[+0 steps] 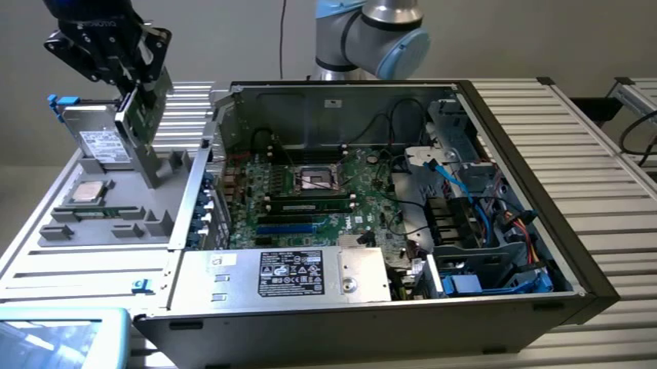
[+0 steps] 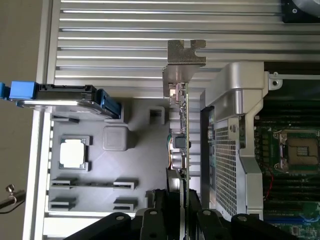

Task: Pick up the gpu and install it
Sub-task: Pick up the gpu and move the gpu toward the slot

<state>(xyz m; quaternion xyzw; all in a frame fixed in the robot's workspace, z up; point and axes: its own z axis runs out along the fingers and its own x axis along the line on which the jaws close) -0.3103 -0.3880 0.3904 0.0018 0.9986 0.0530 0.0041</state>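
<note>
The gpu (image 1: 141, 117) is a thin green card held upright over the grey parts tray (image 1: 113, 223) at the exterior view's left. My gripper (image 1: 121, 65) is shut on its upper edge. In the wrist view the gpu (image 2: 181, 132) runs edge-on from between my gripper (image 2: 177, 212) and its black fingers (image 2: 150, 220), and ends in a silver bracket (image 2: 184, 57). The card's lower end is close to the tray's upright holder (image 1: 156, 165); I cannot tell whether they touch. The open computer case (image 1: 513, 123) with its green motherboard (image 1: 308, 204) lies beside the tray.
On the tray, a silver drive (image 1: 103, 142) with blue tabs stands in its slot and a CPU chip (image 1: 88, 192) lies flat. Inside the case are memory sticks (image 1: 308, 204), a CPU socket (image 1: 316, 181), cables (image 1: 482, 207) and a power supply (image 1: 298, 273). The arm's base (image 1: 370, 38) rises behind.
</note>
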